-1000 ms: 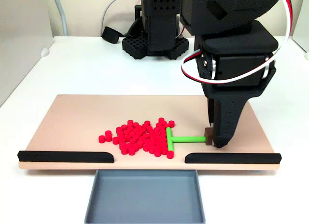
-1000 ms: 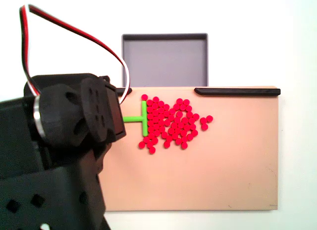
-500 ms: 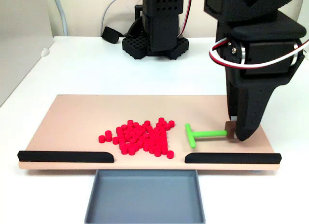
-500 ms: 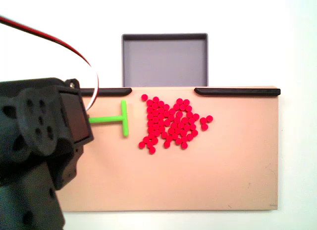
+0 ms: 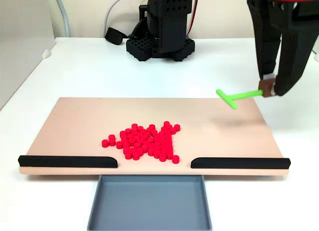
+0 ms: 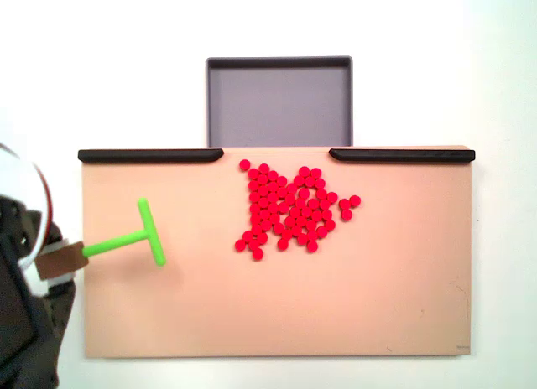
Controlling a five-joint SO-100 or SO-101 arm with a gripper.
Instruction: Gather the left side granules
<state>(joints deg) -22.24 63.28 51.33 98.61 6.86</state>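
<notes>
Fixed view: hand (image 5: pixel 269 89) holds green T-tool (image 5: pixel 234 97) aloft.

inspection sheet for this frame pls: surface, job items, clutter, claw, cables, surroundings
Surface: tan board on a white table; two black rails along one edge with a gap between them.
Job's things: granules in one loose red cluster near the gap, also in the other fixed view; grey tray below the gap, no granules seen in it.
Clutter: nothing seen.
Claw: claw shut on the green T-tool by its brown handle end, lifted clear of the board, apart from the granules.
Cables: white cable behind the arm base.
Surroundings: plain wall, nothing else seen.
</notes>
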